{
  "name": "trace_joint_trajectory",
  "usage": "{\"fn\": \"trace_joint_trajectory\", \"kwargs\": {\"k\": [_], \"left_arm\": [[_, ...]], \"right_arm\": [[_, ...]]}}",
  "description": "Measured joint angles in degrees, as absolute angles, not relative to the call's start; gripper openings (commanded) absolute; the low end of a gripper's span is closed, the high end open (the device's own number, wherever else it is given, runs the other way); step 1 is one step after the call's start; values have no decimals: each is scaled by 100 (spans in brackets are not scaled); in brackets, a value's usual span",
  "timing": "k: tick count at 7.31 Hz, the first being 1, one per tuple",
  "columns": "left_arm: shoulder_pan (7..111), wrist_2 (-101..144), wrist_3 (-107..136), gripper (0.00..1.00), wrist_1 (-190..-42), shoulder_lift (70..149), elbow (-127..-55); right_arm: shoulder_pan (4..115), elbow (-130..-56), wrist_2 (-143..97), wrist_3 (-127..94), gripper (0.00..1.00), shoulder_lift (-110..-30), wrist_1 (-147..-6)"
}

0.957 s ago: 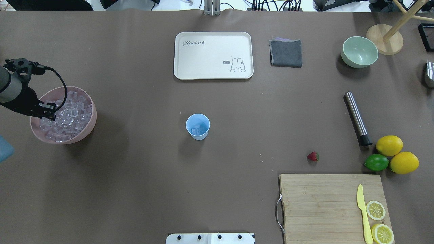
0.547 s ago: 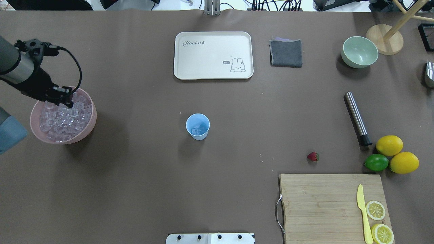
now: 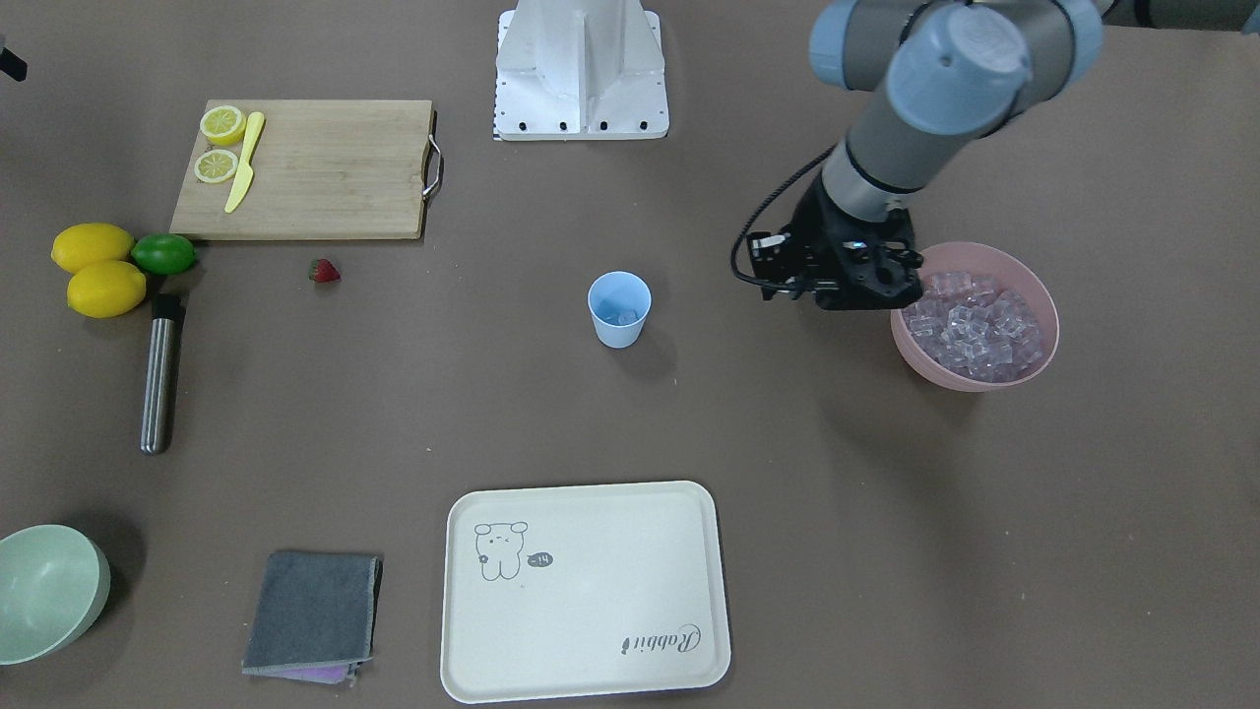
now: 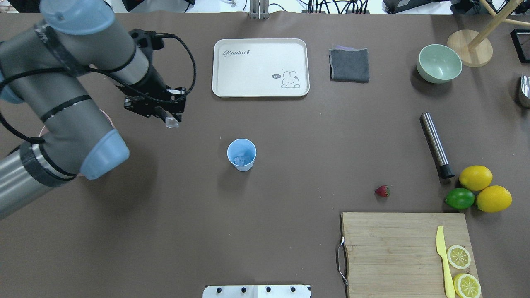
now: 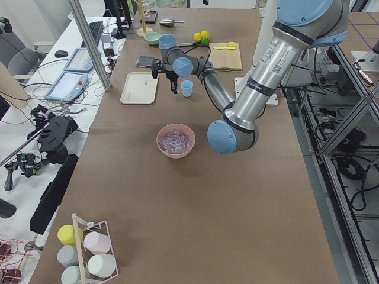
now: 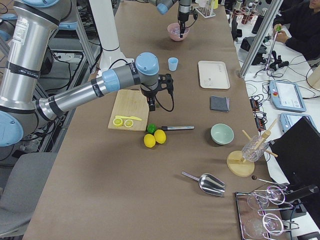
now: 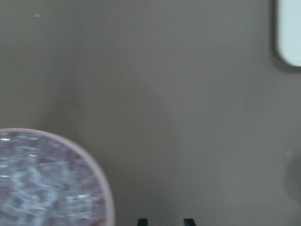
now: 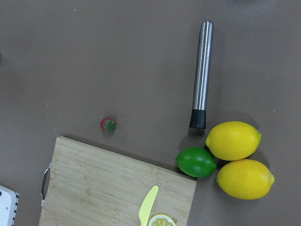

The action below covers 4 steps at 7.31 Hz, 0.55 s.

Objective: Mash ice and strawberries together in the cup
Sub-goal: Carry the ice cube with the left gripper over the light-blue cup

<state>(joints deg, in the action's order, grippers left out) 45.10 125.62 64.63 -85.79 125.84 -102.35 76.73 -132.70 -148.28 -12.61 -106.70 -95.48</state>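
Observation:
The light-blue cup (image 4: 241, 154) stands upright mid-table with a few ice cubes inside; it also shows in the front view (image 3: 619, 308). My left gripper (image 4: 171, 120) is shut on one clear ice cube (image 4: 172, 122) and holds it above the table, to the left of and beyond the cup. The pink bowl (image 3: 1045, 303) full of ice (image 3: 970, 330) sits at my far left, mostly hidden by the arm in the overhead view. The strawberry (image 4: 382, 191) lies on the table beyond the cutting board. My right gripper shows only in the exterior right view (image 6: 151, 106); it is wide open.
A steel muddler (image 4: 434, 145) lies at the right, near two lemons (image 4: 475, 177) and a lime (image 4: 459, 198). A cutting board (image 4: 393, 252) holds a yellow knife and lemon slices. A cream tray (image 4: 260, 67), grey cloth (image 4: 349, 65) and pale-green bowl (image 4: 439, 63) sit at the back.
My left arm has lifted out of the pink bowl and swung right toward the cup, carrying an ice cube in its fingers.

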Motion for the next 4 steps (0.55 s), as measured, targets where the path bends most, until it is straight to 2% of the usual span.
{"fn": "trace_joint_trajectory", "kwargs": {"k": [2, 4], "left_arm": [[4023, 12172, 7246, 0, -9065, 13156, -9708], [3814, 11999, 7568, 0, -9660, 13343, -9233]], "right_arm": [[7314, -13233, -14790, -2001, 100, -10211, -9543], [6741, -13005, -14578, -2709, 100, -9605, -9536]]}}
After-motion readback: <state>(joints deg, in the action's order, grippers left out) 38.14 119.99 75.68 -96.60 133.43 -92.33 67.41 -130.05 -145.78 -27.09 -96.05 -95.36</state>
